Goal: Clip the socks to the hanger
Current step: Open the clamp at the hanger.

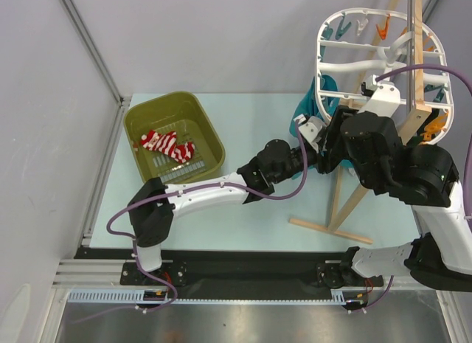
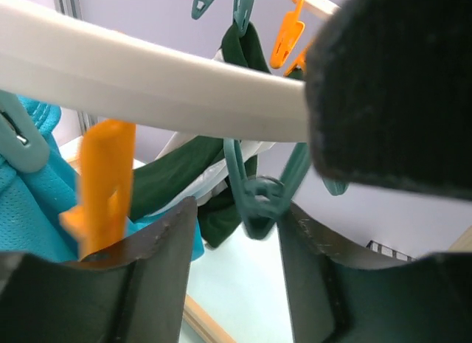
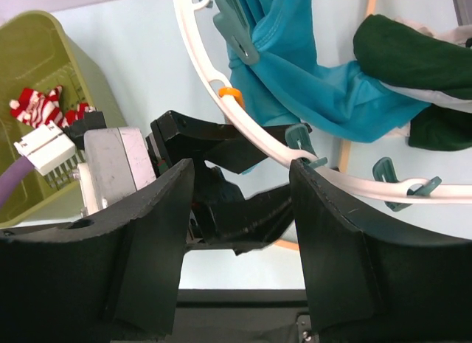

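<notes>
Soft, even light is filling every view; the orange clip (image 2: 103,184) is blurring near the left wrist lens

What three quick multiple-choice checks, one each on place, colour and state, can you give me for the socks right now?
1. Where are the socks?
A. in the basket
B. on the hanger
C. loose on the table

2. What colours are the socks?
A. teal
B. red and white
C. dark green

3. How far along is the clipping?
A. all socks clipped
B. one sock clipped
C. no sock clipped

Answers:
1 A: the top view shows them lying inside the basket, which stands on the table.
2 B: their red and white stripes show against the basket's floor.
3 C: the socks all lie in the basket, and the hanger carries only a teal cloth and a dark green cloth.
</notes>
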